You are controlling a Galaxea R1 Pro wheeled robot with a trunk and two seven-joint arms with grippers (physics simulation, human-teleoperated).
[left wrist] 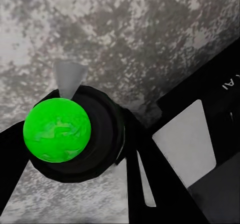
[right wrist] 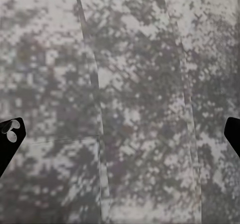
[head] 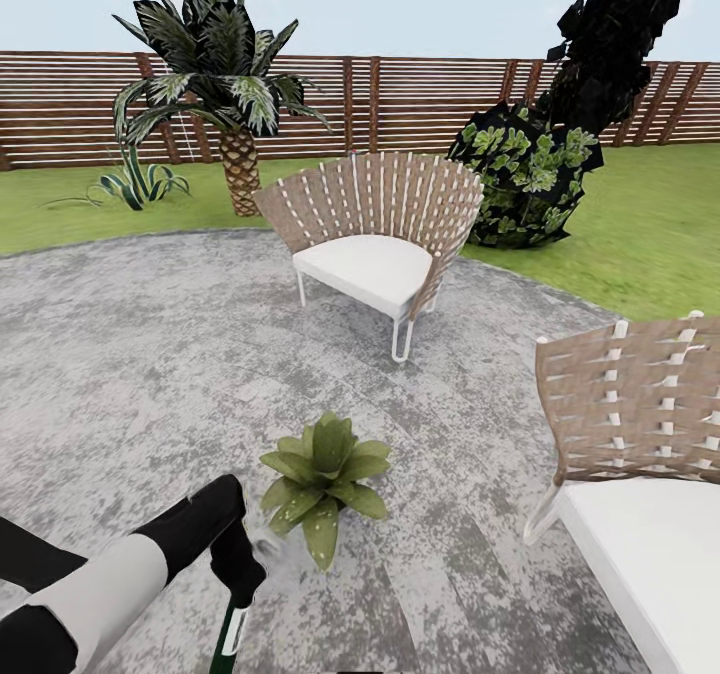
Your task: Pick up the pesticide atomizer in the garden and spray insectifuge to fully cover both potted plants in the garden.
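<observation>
Your left gripper (head: 236, 564) clenched on the pesticide atomizer (head: 232, 634), potted plant (head: 322, 474) just right of it on the patio (head: 150, 374), right gripper (right wrist: 120, 134) spread open.

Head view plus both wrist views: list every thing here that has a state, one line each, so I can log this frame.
pesticide atomizer: held in the left end effector, nozzle toward the plant.
spray: a faint grey cone leaves the atomizer's head.
potted plant: upright on the patio, just ahead of the atomizer.
right end effector: open, empty, over bare patio.
near chair: upright, seat unoccupied.
far chair: upright, seat unoccupied.
</observation>
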